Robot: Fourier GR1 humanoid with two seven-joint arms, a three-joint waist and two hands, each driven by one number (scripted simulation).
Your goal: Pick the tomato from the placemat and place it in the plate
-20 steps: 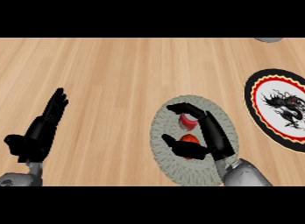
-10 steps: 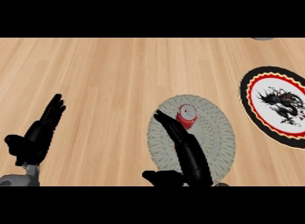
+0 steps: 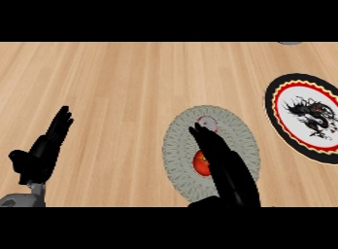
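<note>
Right hand over the tomato, not yet gripping

Left hand [image 3: 42,153] rests open near the tabletop's left edge, fingers up – out of the way. Right hand [image 3: 226,165] lies with straight fingers across the placemat [image 3: 179,146] near the front edge, partly covering the tomato [image 3: 200,163] – likely lining up a grasp. The plate [image 3: 312,116] waits by the right edge.

The tomato [image 3: 200,163] lies on the placemat [image 3: 177,146], left of the plate [image 3: 286,95].
</note>
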